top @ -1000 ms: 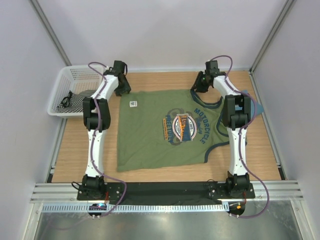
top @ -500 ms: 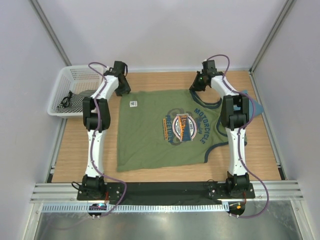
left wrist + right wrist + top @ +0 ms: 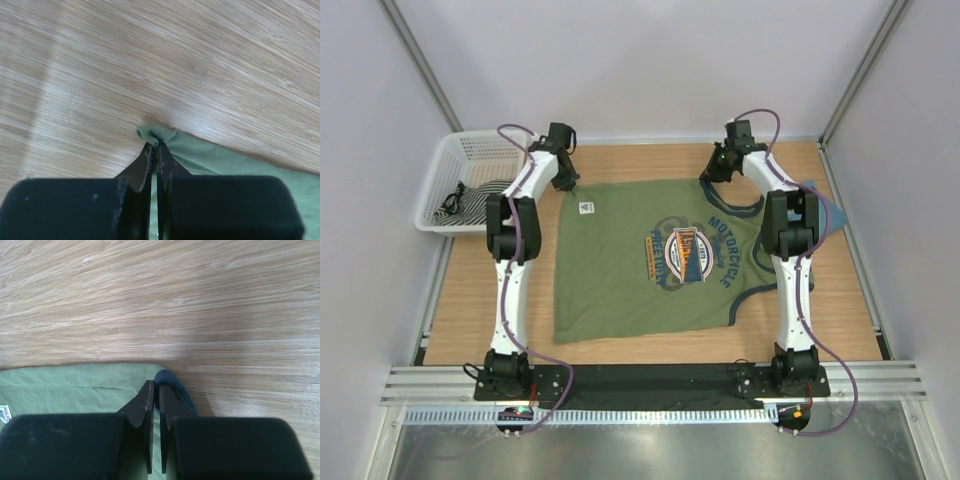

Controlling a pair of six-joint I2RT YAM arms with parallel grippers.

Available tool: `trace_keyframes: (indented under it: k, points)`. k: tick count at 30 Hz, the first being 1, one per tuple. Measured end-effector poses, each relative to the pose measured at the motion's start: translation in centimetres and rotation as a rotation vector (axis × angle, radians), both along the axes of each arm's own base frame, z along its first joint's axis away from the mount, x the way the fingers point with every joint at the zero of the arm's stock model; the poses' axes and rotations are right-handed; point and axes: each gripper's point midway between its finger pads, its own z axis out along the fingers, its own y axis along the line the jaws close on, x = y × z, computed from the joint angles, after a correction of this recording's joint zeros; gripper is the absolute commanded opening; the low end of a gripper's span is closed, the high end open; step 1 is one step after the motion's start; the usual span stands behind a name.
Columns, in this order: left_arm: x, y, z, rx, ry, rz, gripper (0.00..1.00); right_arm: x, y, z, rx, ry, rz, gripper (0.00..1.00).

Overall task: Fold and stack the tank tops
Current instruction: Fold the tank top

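The olive-green tank top [image 3: 620,270] lies spread flat on the wooden table, its round blue-orange graphic [image 3: 688,252] facing up. My left gripper [image 3: 569,186] is shut on the top's far-left corner; in the left wrist view that bunched green corner [image 3: 156,133] sits pinched at the gripper tips [image 3: 156,148]. My right gripper [image 3: 712,177] is shut on the far-right corner, where the navy trim [image 3: 176,385] curls round the closed gripper tips [image 3: 156,388]. A teal-blue tank top [image 3: 832,215] peeks out from under the right arm.
A white mesh basket [image 3: 442,165] holding a striped cloth [image 3: 470,200] stands on the table's far-left corner. Grey walls and metal posts close in the back and both sides. The arm bases and a metal rail run along the near edge.
Both grippers have closed on the green top's far corners. The right one closed first and shifted slightly left; the left one closed in the last half second.
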Motion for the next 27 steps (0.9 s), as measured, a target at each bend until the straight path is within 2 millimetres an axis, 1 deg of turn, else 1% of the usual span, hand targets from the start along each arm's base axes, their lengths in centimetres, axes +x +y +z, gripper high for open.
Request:
trace_keyframes:
  k: [3, 6, 9, 13, 16, 18, 21, 23, 27]
  points:
    - [-0.1, 0.3, 0.2, 0.018, -0.001, 0.003, 0.00, 0.0, 0.0, 0.1, 0.000, -0.001, -0.001, 0.01]
    - [0.0, 0.4, 1.0, 0.024, -0.012, -0.004, 0.00, 0.4, 0.1, 0.8, 0.003, -0.017, 0.000, 0.01]
    - [0.3, 0.4, 2.8, 0.022, -0.048, -0.010, 0.00, 0.9, 0.1, 1.9, 0.007, -0.045, 0.000, 0.01]
    - [0.1, 0.2, 5.9, 0.026, -0.108, -0.016, 0.00, 0.8, 0.1, 3.5, 0.010, -0.072, 0.000, 0.01]
    - [-1.0, 0.1, 7.6, 0.032, -0.134, -0.024, 0.00, 0.0, 0.0, 4.8, 0.012, -0.083, 0.000, 0.01]
    - [-1.8, -0.1, 8.1, 0.034, -0.142, -0.031, 0.00, -0.9, -0.1, 6.1, 0.014, -0.096, 0.000, 0.01]
    - [-3.1, -0.5, 8.3, 0.040, -0.138, -0.044, 0.00, -2.2, -0.2, 8.0, 0.018, -0.119, 0.002, 0.01]
    - [-4.1, -0.7, 8.2, 0.047, -0.130, -0.053, 0.00, -3.4, -0.3, 9.3, 0.023, -0.138, 0.004, 0.01]
    - [-6.0, -1.1, 8.3, 0.063, -0.117, -0.066, 0.00, -6.1, -0.6, 10.7, 0.027, -0.151, 0.008, 0.01]
